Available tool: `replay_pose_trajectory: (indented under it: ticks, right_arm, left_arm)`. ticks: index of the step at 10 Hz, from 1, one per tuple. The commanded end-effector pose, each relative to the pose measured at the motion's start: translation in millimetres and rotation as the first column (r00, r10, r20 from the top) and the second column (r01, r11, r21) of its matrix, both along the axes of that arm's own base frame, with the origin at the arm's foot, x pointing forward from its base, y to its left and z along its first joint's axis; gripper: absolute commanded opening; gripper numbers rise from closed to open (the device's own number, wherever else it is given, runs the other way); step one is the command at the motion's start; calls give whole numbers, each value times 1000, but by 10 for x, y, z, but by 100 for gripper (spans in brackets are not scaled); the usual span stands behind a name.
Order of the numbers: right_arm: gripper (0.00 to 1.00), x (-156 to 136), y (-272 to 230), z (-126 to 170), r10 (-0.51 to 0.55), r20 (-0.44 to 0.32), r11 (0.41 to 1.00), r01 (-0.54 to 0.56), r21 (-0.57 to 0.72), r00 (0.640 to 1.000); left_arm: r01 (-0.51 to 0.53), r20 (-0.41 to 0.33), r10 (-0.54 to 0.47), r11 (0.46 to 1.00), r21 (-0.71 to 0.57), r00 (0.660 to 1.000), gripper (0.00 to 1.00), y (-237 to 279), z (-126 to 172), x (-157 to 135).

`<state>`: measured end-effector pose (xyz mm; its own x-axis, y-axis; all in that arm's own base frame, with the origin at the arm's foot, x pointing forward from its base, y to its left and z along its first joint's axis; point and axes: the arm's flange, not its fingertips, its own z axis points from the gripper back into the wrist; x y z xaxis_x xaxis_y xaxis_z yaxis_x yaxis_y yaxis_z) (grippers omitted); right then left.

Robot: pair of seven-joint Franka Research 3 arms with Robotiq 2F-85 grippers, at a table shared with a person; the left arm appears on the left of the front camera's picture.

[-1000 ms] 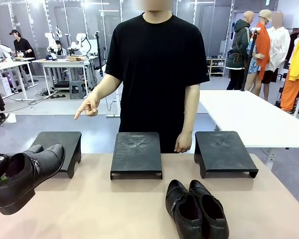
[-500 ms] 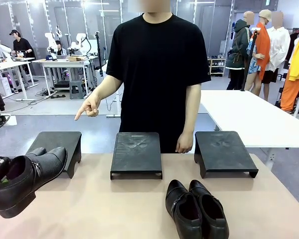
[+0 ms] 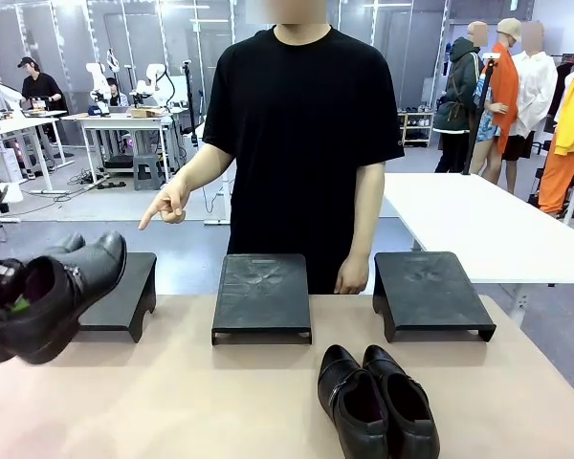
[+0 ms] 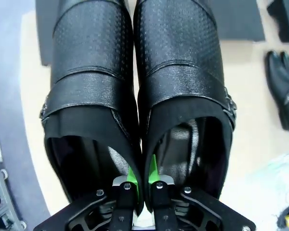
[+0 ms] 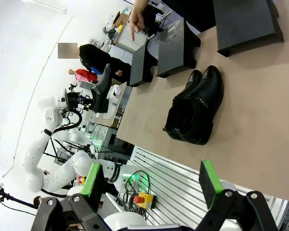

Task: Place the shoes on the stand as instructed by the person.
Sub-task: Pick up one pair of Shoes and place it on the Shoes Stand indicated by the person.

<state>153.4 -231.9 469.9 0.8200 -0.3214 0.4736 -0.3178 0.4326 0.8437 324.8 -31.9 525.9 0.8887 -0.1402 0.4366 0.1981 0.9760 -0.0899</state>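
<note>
Clamping left hand [image 4: 140, 175]: clenched on the inner walls of the held pair [image 3: 53, 292].
Held pair: higher than a second ago, toes now overlapping the left stand [image 3: 124, 287] in front view.
Right hand [image 5: 151, 177]: released.
Other pair [image 3: 378, 402]: unmoved on the counter [image 3: 201, 392].

Illumination: bright, even, from overhead. Shadows on the table [image 3: 172, 402] are soft and short, close under the resting shoes [image 3: 368, 411]. The held shoes [image 4: 183, 72] carry broad white sheen in the left wrist view. Right wrist view: strong edge curvature, background overexposed.
</note>
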Motion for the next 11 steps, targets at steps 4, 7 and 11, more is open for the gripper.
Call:
replay_pose_trajectory:
  ticks: [4,7,11]
  right_arm:
    - [100,-3,-1,19,2,24,1000,-2,-3,1000]
    - [100,-3,-1,19,2,24,1000,-2,-3,1000]
    - [100,-3,-1,19,2,24,1000,-2,-3,1000]
  left_arm:
    - [-39,120,23,991,130,992,8,147,-40,1206]
    - [-12,150,-7,993,121,989,8,236,-279,1721]
    - [-122,161,101,985,125,982,8,402,-659,2198]
